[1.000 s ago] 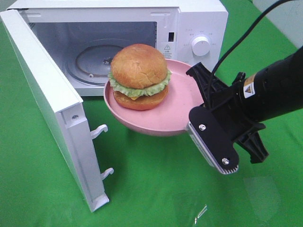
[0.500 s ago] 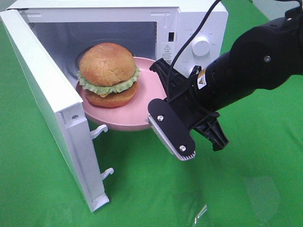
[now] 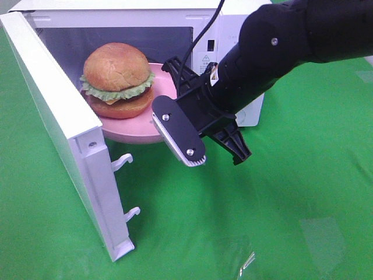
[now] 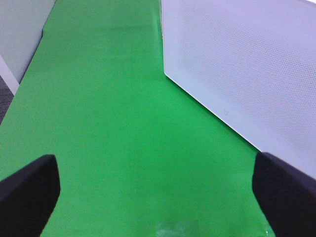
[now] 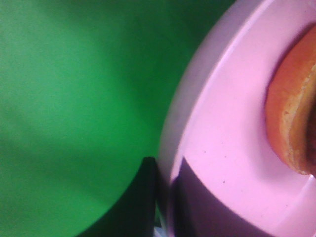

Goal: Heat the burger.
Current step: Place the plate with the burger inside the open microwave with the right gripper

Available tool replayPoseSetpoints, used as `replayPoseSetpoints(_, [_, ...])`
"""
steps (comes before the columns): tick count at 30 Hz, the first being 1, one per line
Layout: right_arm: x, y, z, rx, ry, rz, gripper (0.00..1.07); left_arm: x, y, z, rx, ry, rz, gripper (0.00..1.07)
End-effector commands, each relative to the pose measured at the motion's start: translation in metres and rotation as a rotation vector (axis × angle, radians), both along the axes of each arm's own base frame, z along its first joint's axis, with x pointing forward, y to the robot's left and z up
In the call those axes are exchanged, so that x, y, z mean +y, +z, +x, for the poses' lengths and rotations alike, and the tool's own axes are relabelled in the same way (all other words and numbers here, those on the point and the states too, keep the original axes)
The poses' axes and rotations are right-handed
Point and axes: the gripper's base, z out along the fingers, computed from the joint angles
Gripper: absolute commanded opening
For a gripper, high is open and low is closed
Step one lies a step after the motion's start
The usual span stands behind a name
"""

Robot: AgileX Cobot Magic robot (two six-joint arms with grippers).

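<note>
a: which step is this?

b: loading. the right gripper (image 5: 165,212) is pinched nearly shut on the rim of the pink plate (image 3: 131,128). the burger (image 3: 116,79) rides on it just beyond the fingertips, partly inside the open microwave (image 3: 116,6).

a: set down yet?

b: probably not, but it's hard to tell. next it should reach deeper, lower, release and back out. the left gripper (image 4: 158,192) hangs wide open and empty.
</note>
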Motion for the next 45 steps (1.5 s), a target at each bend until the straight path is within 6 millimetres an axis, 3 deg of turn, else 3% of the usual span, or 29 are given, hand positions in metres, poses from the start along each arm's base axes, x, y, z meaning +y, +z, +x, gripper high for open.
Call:
replayPoseSetpoints(1, [0.009, 0.013, 0.008, -0.04, -0.017, 0.065, 0.0, 0.0, 0.0, -0.002, -0.026, 0.0, -0.005, 0.98])
replayPoseSetpoints(22, [0.036, 0.014, 0.042, 0.01, -0.084, 0.07, 0.0, 0.0, 0.0, -0.002, -0.026, 0.0, -0.005, 0.98])
replayPoseSetpoints(45, [0.063, -0.001, 0.083, 0.011, -0.175, 0.058, 0.0, 0.0, 0.0, -0.002, -0.026, 0.0, -0.005, 0.98])
